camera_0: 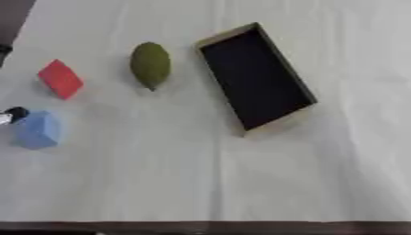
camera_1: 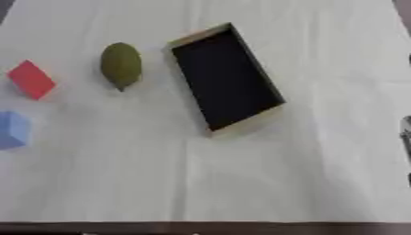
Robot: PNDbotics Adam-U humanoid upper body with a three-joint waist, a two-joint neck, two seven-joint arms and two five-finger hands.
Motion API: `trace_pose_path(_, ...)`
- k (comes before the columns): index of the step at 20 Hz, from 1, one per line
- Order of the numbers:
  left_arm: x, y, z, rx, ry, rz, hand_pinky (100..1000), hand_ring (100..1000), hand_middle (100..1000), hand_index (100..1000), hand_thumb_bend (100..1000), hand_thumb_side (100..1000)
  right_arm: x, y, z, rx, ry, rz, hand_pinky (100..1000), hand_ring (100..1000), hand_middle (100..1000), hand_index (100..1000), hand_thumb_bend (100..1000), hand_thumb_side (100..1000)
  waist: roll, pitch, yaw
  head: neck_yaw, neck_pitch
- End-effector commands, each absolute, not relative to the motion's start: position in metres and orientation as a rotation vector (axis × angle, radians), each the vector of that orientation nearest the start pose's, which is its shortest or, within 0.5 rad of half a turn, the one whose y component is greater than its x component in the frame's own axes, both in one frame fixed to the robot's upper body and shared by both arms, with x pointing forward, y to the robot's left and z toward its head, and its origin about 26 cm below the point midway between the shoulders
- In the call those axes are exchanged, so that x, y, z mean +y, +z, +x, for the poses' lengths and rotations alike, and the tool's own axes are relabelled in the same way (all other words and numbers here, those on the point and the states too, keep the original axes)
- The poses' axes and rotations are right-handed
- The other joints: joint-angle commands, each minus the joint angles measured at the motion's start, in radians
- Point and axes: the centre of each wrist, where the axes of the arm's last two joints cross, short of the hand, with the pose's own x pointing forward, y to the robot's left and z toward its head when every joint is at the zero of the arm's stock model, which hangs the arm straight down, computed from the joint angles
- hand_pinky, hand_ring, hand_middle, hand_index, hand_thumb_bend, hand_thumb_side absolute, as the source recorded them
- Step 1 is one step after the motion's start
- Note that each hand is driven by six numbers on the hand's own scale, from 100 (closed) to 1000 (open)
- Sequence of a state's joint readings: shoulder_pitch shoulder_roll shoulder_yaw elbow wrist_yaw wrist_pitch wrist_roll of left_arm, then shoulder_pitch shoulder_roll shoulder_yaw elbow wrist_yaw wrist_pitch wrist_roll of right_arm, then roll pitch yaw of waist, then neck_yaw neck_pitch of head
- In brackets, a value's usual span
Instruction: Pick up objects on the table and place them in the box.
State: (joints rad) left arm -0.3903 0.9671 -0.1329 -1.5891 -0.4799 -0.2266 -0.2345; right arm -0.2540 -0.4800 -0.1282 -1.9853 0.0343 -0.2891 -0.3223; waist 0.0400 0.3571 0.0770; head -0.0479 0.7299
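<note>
Left hand (camera_0: 13, 114): only a dark fingertip is showing at the left edge, touching or just beside the upper corner of the blue block (camera_0: 38, 130); whether the fingers are curling or lying straight cannot be told, and nothing is seen to be held.

Right hand (camera_1: 406, 133): a dim sliver is showing at the right edge; its state cannot be told.

Step in hand, as judged: the left hand is reaching for the blue block. It is best closing across the block's flat faces, then lifting clear before carrying.

Outward from the hand:
- Blue block, one, nearest.
- Red block (camera_0: 60, 79), one, just beyond it.
- Green oval fruit (camera_0: 150, 64), one, farther to the right.
- Box (camera_0: 297, 81), one, dark-lined, empty, farthest right.

All are resting on the white table (camera_0: 201, 179).
</note>
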Motion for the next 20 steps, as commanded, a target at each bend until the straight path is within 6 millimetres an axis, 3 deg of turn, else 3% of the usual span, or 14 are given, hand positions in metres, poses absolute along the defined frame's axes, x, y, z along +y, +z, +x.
trace_pose_path(1, 0.399, 0.236, 0.340, -1.505, -1.620, 0.968, 929, 914, 840, 952, 609, 456, -0.320, 0.223, 0.290, 3.529, -0.217, 0.750, 854, 813, 626, 871, 100, 630, 0.002, -0.024, 0.003, 0.002, 0.009)
trace_pose_path(5, 0.399, 0.235, 0.344, -1.443, -1.697, 0.934, 929, 909, 827, 922, 592, 322, -0.320, 0.223, 0.290, 3.533, -0.215, 0.747, 854, 812, 625, 871, 100, 630, 0.003, -0.027, 0.003, 0.005, 0.012)
trace_pose_path(6, 0.398, 0.235, 0.344, -1.429, -1.713, 0.924, 927, 907, 823, 916, 579, 247, -0.320, 0.223, 0.290, 3.533, -0.213, 0.746, 854, 811, 624, 871, 100, 630, 0.003, -0.027, 0.002, 0.006, 0.011)
trace_pose_path(9, 0.394, 0.235, 0.344, -1.384, -1.752, 0.892, 924, 901, 809, 912, 542, 179, -0.320, 0.223, 0.290, 3.533, -0.213, 0.741, 854, 811, 623, 871, 100, 629, 0.000, -0.028, 0.000, 0.008, 0.011)
trace_pose_path(14, 0.386, 0.236, 0.343, -1.347, -1.791, 0.807, 914, 890, 797, 920, 555, 296, -0.319, 0.223, 0.290, 3.536, -0.209, 0.734, 854, 809, 620, 870, 100, 630, 0.000, -0.026, -0.002, 0.009, 0.013)
trace_pose_path(19, 0.386, 0.245, 0.340, -1.271, -1.781, 0.795, 925, 892, 799, 920, 588, 319, -0.319, 0.223, 0.290, 3.538, -0.205, 0.733, 854, 808, 617, 870, 100, 630, 0.003, -0.025, -0.001, 0.011, 0.012)
trace_pose_path(20, 0.387, 0.247, 0.340, -1.244, -1.775, 0.808, 933, 895, 800, 918, 603, 357, -0.319, 0.222, 0.290, 3.539, -0.205, 0.735, 853, 807, 616, 870, 100, 630, 0.003, -0.024, -0.001, 0.011, 0.013)
